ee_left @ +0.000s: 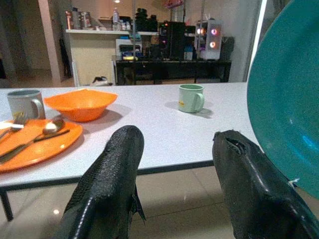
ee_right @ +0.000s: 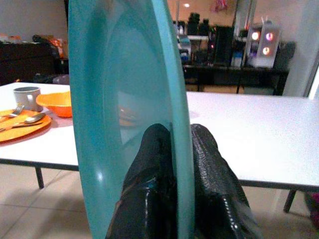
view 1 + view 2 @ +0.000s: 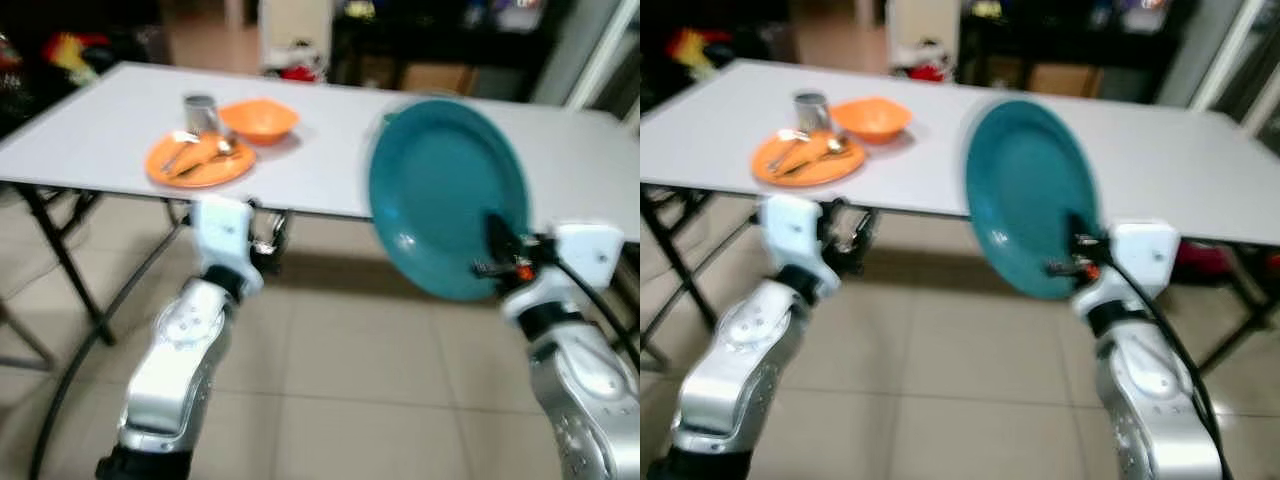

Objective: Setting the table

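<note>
Nearest to me, my right gripper (image 3: 497, 250) is pinched on the lower rim of a round teal plastic plate (image 3: 445, 195), one black finger on the face and one on the back, as the right wrist view shows. That plate stands almost on edge at about five o'clock in the head view, hanging in the air just short of the near edge of the white folding table (image 3: 330, 140), not yet over it. I judge it light and stiff but slick and glossy, so a rim pinch like mine could let it swing; a deeper hold further in from the rim would steady it. My left gripper (image 1: 174, 169) hangs spread and empty, above table height just short of the near edge at about seven o'clock. Outward at eleven o'clock, a flat orange plate (image 3: 198, 160) carries a fork and spoon (image 1: 30, 130). Touching its far side are an orange bowl (image 3: 259, 120), which looks empty, and a grey mug (image 3: 200, 112). A pale green mug (image 1: 191, 97) stands well apart, behind the teal plate.
</note>
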`<state>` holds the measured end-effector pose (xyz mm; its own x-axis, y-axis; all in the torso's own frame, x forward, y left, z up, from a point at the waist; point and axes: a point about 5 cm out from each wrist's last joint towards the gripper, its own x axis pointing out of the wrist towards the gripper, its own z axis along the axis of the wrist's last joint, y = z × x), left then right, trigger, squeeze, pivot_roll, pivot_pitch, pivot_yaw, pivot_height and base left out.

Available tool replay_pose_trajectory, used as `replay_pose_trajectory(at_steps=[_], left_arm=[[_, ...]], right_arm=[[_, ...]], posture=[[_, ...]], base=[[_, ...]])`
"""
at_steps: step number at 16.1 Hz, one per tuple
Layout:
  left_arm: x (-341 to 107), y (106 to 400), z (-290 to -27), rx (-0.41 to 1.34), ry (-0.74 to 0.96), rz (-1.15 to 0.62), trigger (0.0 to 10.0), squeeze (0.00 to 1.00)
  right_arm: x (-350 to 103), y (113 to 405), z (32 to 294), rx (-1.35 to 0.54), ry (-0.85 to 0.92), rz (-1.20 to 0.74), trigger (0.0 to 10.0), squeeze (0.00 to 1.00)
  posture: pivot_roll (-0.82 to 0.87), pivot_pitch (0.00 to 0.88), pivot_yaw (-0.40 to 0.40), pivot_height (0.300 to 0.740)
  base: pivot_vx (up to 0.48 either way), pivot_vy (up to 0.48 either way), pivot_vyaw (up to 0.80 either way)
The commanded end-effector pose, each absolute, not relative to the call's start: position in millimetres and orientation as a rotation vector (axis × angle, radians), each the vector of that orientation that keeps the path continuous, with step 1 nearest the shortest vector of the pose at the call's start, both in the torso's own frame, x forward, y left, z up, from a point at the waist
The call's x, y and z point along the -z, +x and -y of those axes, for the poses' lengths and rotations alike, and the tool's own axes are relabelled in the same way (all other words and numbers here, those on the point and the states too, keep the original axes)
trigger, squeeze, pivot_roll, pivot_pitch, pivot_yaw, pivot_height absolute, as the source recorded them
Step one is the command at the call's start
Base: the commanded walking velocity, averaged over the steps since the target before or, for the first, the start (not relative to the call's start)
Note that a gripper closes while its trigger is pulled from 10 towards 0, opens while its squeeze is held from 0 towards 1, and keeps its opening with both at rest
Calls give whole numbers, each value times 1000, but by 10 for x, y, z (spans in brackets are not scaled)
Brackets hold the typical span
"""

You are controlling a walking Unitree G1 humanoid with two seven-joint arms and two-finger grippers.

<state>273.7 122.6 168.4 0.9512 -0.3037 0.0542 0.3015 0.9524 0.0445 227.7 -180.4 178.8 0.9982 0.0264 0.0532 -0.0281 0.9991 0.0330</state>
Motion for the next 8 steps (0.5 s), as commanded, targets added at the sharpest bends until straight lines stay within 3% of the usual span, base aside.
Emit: replay_pose_trajectory(at_steps=[1, 8], left_arm=[[-1707, 2745, -1306, 287, 57, 61, 10000, 0], [-1685, 2731, -1320, 291, 70, 51, 10000, 0]], right_arm=[[-1869, 2278, 1728, -62, 48, 100, 10000, 0], [-1795, 2288, 1754, -55, 88, 65, 10000, 0]], posture=[[-20, 0, -58, 740], [-15, 0, -56, 740]], base=[[428, 0, 0], [426, 0, 0]])
